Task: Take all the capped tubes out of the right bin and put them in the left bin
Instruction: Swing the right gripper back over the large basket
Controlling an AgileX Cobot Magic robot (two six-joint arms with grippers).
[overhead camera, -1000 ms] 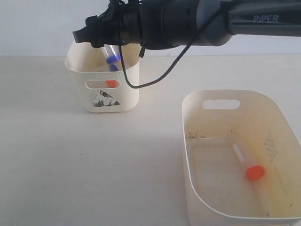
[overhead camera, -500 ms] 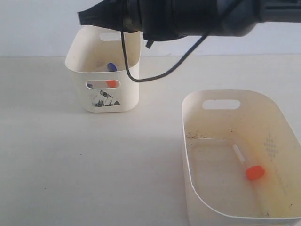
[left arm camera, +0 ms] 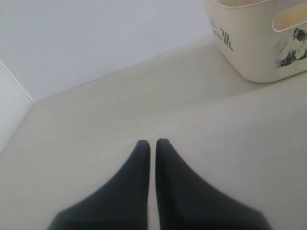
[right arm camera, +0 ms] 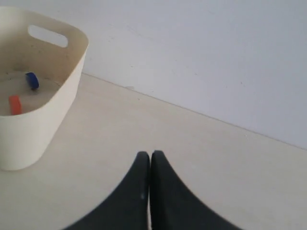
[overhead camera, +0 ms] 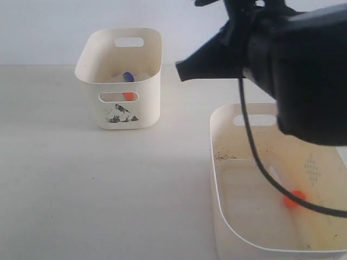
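The right arm (overhead camera: 293, 70), dark and blurred, runs off the exterior view's top and right edges. It covers part of the right bin's (overhead camera: 222, 162) back wall and slot handle. Its cable (overhead camera: 242, 116) crosses the orange-capped tube (overhead camera: 296, 195), hiding part of the cap. That bin's right side and front wall run out of the picture. In the left bin (overhead camera: 149, 103) only a blue cap (overhead camera: 128, 76) and an orange cap (overhead camera: 128, 96) show; the tube bodies cannot be made out or counted.

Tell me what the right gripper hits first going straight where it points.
Likely bare table, passing beside the left bin; the shut right gripper isn't aimed into it. Depth is unclear.
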